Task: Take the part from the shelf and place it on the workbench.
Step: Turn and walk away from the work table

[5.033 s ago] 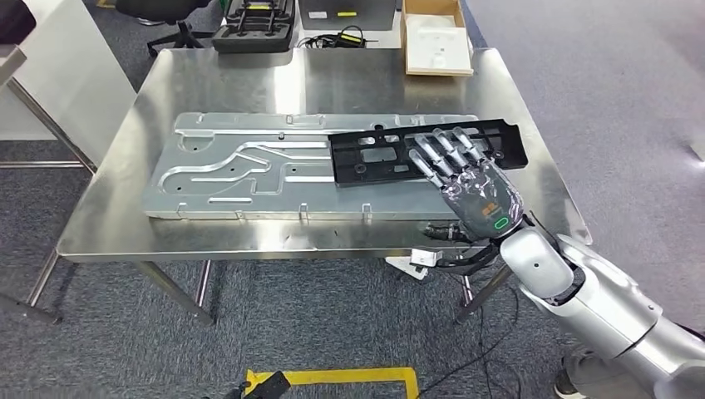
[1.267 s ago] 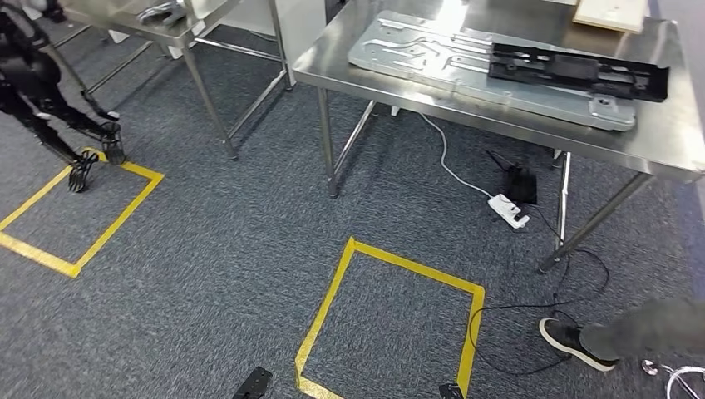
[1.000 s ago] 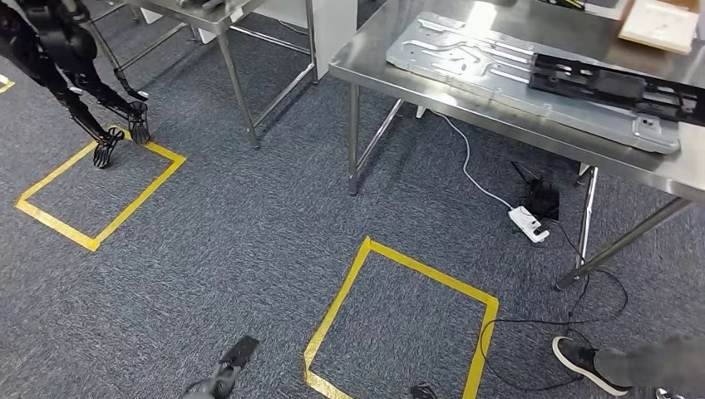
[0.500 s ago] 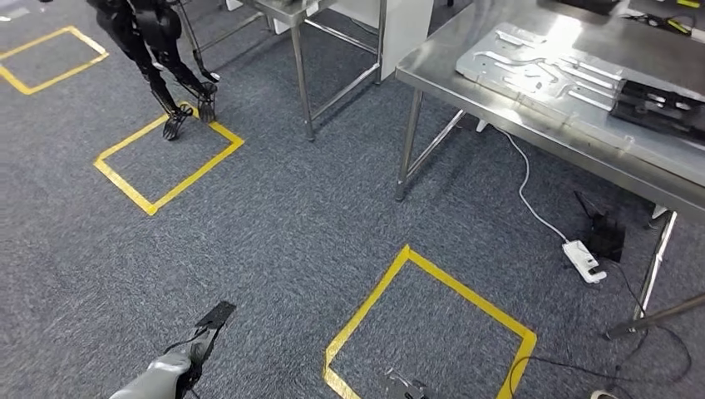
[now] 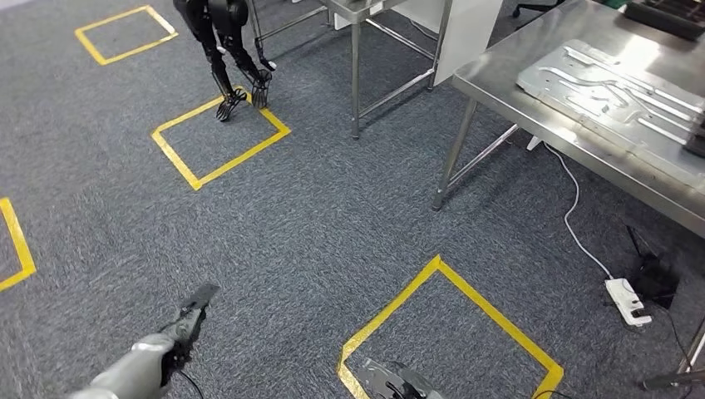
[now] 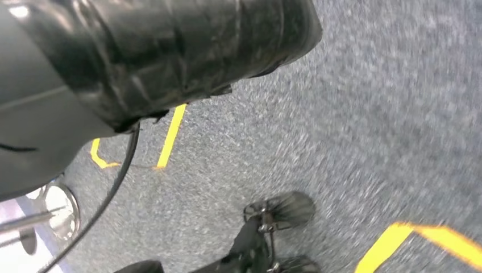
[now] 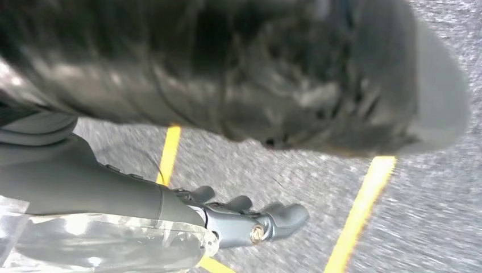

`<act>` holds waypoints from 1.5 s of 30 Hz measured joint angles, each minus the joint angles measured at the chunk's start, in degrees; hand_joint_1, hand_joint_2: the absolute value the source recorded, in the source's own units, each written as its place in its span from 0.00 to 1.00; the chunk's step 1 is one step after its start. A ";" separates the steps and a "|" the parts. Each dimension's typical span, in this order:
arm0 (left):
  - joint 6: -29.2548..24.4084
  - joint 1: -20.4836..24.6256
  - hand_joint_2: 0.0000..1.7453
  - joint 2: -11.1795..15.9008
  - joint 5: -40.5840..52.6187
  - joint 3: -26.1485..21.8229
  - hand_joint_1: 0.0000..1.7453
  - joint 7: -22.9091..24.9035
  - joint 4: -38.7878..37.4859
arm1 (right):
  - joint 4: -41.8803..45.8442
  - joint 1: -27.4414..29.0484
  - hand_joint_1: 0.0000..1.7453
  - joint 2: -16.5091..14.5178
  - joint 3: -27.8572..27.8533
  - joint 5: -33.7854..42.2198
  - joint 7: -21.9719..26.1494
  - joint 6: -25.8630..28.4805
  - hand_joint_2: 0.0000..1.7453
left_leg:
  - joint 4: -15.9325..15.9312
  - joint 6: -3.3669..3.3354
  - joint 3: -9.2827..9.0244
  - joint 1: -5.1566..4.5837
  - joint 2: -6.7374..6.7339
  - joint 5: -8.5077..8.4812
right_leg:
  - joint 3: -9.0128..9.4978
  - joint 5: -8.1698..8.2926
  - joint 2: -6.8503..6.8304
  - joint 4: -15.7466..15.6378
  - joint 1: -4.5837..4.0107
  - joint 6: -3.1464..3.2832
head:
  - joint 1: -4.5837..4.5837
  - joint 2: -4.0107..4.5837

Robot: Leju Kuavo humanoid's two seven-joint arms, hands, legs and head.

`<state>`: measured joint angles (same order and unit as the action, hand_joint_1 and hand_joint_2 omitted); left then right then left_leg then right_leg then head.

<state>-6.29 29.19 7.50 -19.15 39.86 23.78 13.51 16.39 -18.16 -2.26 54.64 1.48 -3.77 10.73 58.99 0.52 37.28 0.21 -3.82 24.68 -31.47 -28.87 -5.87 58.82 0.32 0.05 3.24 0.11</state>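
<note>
Most of what I see from the head camera is grey carpet [image 5: 332, 208], with the steel workbench [image 5: 507, 79] off to my right and a grey machined plate [image 5: 615, 87] lying flat on it. A black legged robot [image 5: 220, 41] stands on a taped square ahead, near a second table. The biggest risk is walking: a careless turn could clip the bench leg or that robot, or a foot could snag the white cable [image 5: 574, 224] running to the power strip [image 5: 628, 301] under the bench. The left hand [image 5: 193, 312] hangs low, fingers straight, holding nothing; the right hand [image 7: 244, 219] is loosely spread and likewise empty. A black part [image 5: 697, 143] rests on the plate at the frame's edge (cut off, so I can't confirm its seating).
</note>
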 joint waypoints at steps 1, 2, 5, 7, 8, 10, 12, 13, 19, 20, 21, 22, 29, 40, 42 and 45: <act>0.50 0.49 0.00 0.44 -0.01 -0.11 0.00 0.39 -0.16 | 0.10 -0.32 0.00 -0.14 0.48 -0.72 0.17 -0.55 0.00 | -0.18 -0.36 -0.06 -0.07 0.60 -0.18 | 0.24 -0.12 -0.56 -0.11 -0.16 -0.29 | -0.06 0.00; 1.19 0.83 0.00 1.02 -0.06 -0.21 0.00 0.89 -0.34 | 0.24 -0.64 0.00 -0.32 0.97 -1.84 0.32 -1.33 0.00 | -0.37 -0.72 -0.20 0.09 1.31 -0.27 | 0.40 -0.34 -0.77 -0.18 -0.15 -0.60 | -0.18 0.00; 4.83 2.75 0.00 3.64 -0.31 -0.33 0.00 2.35 -0.93 | 0.57 -1.52 0.00 -0.75 2.85 -6.93 0.76 -4.11 0.00 | -1.10 -1.56 -0.66 0.51 3.12 -0.59 | -1.55 -3.43 2.85 4.48 0.09 -1.09 | -0.48 0.00; 7.56 4.66 0.00 5.69 -0.34 -0.37 0.00 2.79 -1.25 | 0.62 -1.49 0.00 -0.84 4.18 -9.26 0.88 -5.42 0.00 | -1.13 -1.96 -0.66 0.34 4.52 -0.61 | -5.32 -6.49 4.96 11.99 0.14 -0.81 | -0.55 0.00; 8.77 5.37 0.00 6.80 -0.21 -0.38 0.00 2.87 -1.39 | 0.62 -1.26 0.00 -0.84 4.67 -9.87 0.90 -5.87 0.00 | -1.11 -2.09 -0.71 0.26 5.40 -0.60 | -6.95 -7.10 5.26 14.84 0.14 -0.69 | -0.55 0.00; 11.05 6.17 0.00 9.09 0.44 -0.40 0.00 2.76 -1.61 | 0.61 -0.84 0.00 -0.83 5.22 -10.47 1.03 -6.52 0.00 | -0.97 -2.10 -0.89 0.16 7.12 -0.50 | -7.69 -4.99 5.68 14.71 0.17 -0.39 | -0.52 0.00; 12.86 6.73 0.00 11.31 1.09 -0.40 0.00 2.46 -1.76 | 0.58 -0.81 0.00 -0.70 5.50 -10.78 1.24 -6.87 0.00 | -0.68 -1.89 -0.98 0.24 8.69 -0.32 | -5.35 -0.58 7.11 8.08 0.21 0.05 | -0.53 0.00; 13.46 7.13 0.00 12.34 1.30 -0.40 0.00 2.32 -1.83 | 0.57 -0.88 0.00 -0.61 5.58 -10.68 1.33 -6.97 0.00 | -0.44 -1.68 -0.86 0.23 9.46 -0.21 | -4.03 0.82 8.15 4.73 0.27 0.21 | -0.49 0.00; 14.99 8.65 0.00 18.58 3.28 -0.39 0.00 1.79 -2.27 | 0.52 -1.10 0.00 -0.45 5.62 -6.72 2.03 -6.96 0.00 | 0.93 0.45 0.59 0.81 9.79 0.49 | -1.51 2.05 7.41 -0.29 -0.04 1.49 | -0.33 0.00; 15.20 9.20 0.00 19.64 3.69 -0.38 0.00 1.78 -2.33 | 0.51 -1.14 0.00 -0.42 5.62 -6.69 2.12 -7.03 0.00 | 3.54 0.65 1.82 0.74 8.03 1.91 | -1.24 2.26 6.74 -0.76 -0.05 1.84 | -0.21 0.00; 15.37 9.87 0.00 20.49 3.98 -0.38 0.00 1.80 -2.36 | 0.49 -1.10 0.00 -0.37 5.62 -6.72 2.17 -7.12 0.00 | 7.30 0.83 3.63 0.66 6.18 3.70 | -1.09 2.28 5.98 -0.93 -0.19 2.05 | -0.13 0.00; 15.52 10.46 0.00 21.10 4.13 -0.38 0.00 1.82 -2.38 | 0.47 -1.01 0.00 -0.33 5.62 -6.76 2.19 -7.22 0.00 | 11.19 1.07 5.55 0.69 5.22 5.32 | -1.06 2.21 5.21 -0.94 -0.29 2.17 | -0.03 0.00; 14.87 12.50 0.00 23.63 5.33 -0.38 0.00 2.18 -2.42 | 0.44 -0.62 0.00 -0.09 5.62 -5.40 2.18 -7.03 0.00 | 0.72 1.43 0.07 0.83 0.71 -0.57 | -0.43 0.80 0.92 -0.37 -0.62 1.25 | 0.02 0.00; 15.70 14.93 0.00 24.27 4.65 -0.37 0.00 2.94 -2.48 | 0.38 2.00 0.00 0.41 3.84 -0.54 2.08 -5.81 0.00 | -0.91 -1.60 -1.17 0.24 6.73 -0.08 | -9.32 -5.63 5.64 16.25 -0.49 0.16 | -0.45 0.00; 16.42 14.69 0.00 24.03 2.93 -0.36 0.00 3.12 -2.48 | 0.37 2.26 0.00 0.43 2.79 0.95 1.56 -5.41 0.00 | -0.85 -1.56 -1.36 0.23 8.35 0.05 | -7.66 -0.98 6.97 10.57 -0.52 0.61 | -0.46 0.00; 16.88 13.00 0.00 22.51 -0.96 -0.38 0.00 3.23 -2.48 | 0.27 2.48 0.00 0.56 1.21 1.78 0.18 -5.12 0.00 | -0.70 -1.13 -1.34 0.27 10.60 0.26 | -4.00 2.66 11.02 1.94 -0.16 1.00 | -0.38 0.00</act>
<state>10.59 42.20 30.01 -20.11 39.48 27.01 11.03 16.65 -15.68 -1.70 55.84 3.26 -3.58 5.61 58.29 -0.62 35.93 0.48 6.78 24.94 -35.47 -26.21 5.15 60.76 0.16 1.05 2.86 0.11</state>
